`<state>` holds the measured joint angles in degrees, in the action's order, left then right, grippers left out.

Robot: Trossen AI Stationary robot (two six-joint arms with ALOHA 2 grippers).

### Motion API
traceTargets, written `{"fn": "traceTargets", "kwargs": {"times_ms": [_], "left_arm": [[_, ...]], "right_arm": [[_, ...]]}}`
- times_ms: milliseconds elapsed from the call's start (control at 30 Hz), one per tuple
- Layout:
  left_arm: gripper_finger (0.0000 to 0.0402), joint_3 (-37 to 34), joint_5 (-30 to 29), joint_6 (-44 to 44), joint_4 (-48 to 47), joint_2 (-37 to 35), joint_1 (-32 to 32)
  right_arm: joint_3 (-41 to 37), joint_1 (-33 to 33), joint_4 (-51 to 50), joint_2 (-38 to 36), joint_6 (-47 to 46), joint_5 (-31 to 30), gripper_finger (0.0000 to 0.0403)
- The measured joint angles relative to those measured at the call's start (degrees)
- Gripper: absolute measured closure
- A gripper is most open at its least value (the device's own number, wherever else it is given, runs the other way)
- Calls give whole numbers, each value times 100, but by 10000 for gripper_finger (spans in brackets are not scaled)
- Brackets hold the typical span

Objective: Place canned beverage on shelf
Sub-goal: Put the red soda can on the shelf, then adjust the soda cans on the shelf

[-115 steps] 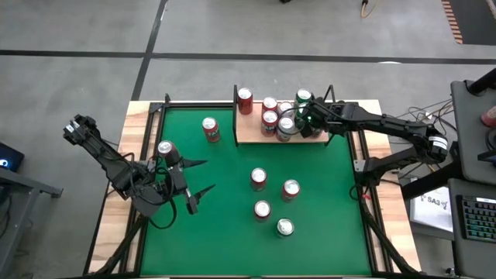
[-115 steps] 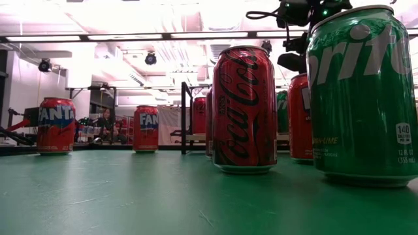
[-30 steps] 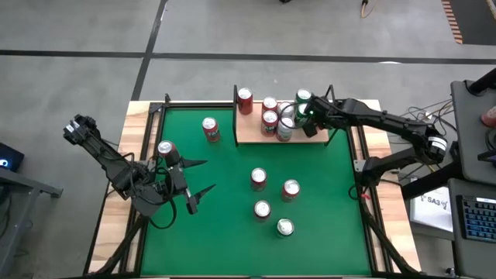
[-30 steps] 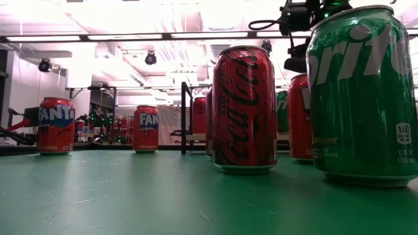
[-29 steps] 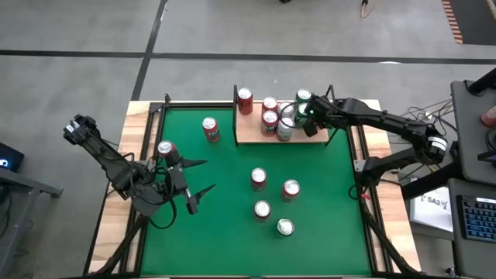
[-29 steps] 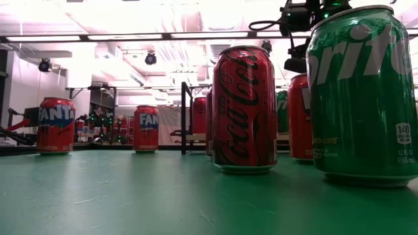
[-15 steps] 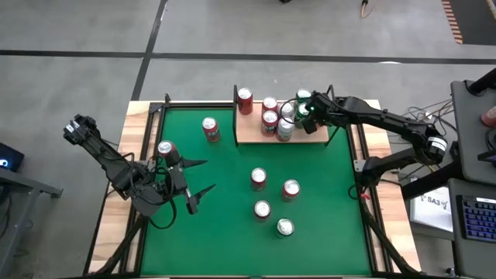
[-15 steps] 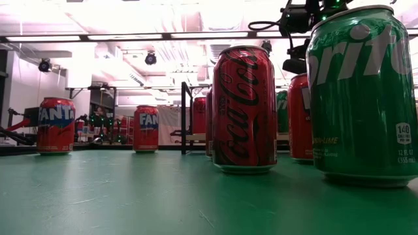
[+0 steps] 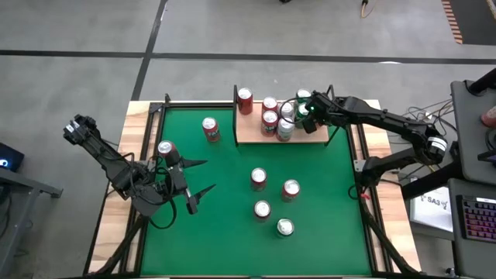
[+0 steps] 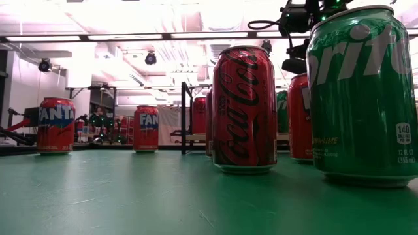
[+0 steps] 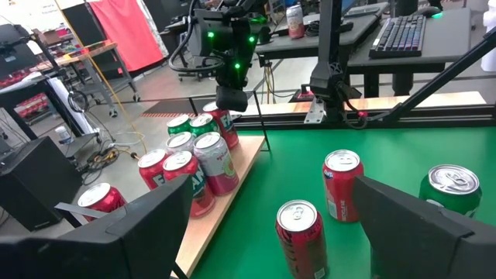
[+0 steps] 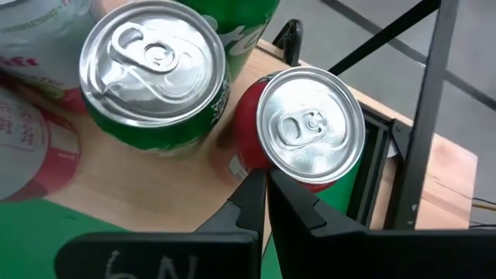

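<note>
Right end effector (image 9: 308, 116) is hovering closed and empty over cans (image 9: 270, 118) crowding the shelf (image 9: 249, 132), whose front left corner is lying bare. Left end effector (image 9: 203, 176) is gaping empty over open worktop (image 9: 225, 225); shelf cans are overlapping.

Red and green cans (image 9: 270, 119) on tan shelf (image 9: 252, 131), green table (image 9: 232, 209).

Grey concrete floor (image 9: 93, 31) surrounds the table, with a keyboard desk (image 9: 474, 209) just beside it.
</note>
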<state>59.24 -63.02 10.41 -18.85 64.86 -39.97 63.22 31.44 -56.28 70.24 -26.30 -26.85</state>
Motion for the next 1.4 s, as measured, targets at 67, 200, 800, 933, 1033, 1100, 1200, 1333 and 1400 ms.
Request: {"fn": "traceTargets", "kwargs": {"times_ms": [67,200,800,933,1033,1100,1200,1333,1400], "left_arm": [[66,0,-2,-1,0,0,-1],[66,0,0,0,0,0,-1],[66,0,0,-31,-2,0,0],[66,0,-439,-103,10,-5,-1],[66,0,-872,-538,4,-78,1],[66,0,-766,-980,2,-129,11],[66,0,-499,-1489,-17,-226,99],[66,-17,-501,-1918,-189,-409,236],[69,-102,-492,-2061,-308,-534,293]], "right_arm": [[0,0,25,4,2,-22,394],[-2,0,200,7,67,-30,394],[226,-94,179,-325,-70,-15,394],[475,-306,375,-335,-199,22,394],[638,-488,678,-246,-217,131,394],[705,-582,940,-140,-204,274,394],[840,-674,1300,85,-140,448,394],[1184,-724,1379,479,-114,486,394],[1390,-727,1379,714,-111,483,394]]}}
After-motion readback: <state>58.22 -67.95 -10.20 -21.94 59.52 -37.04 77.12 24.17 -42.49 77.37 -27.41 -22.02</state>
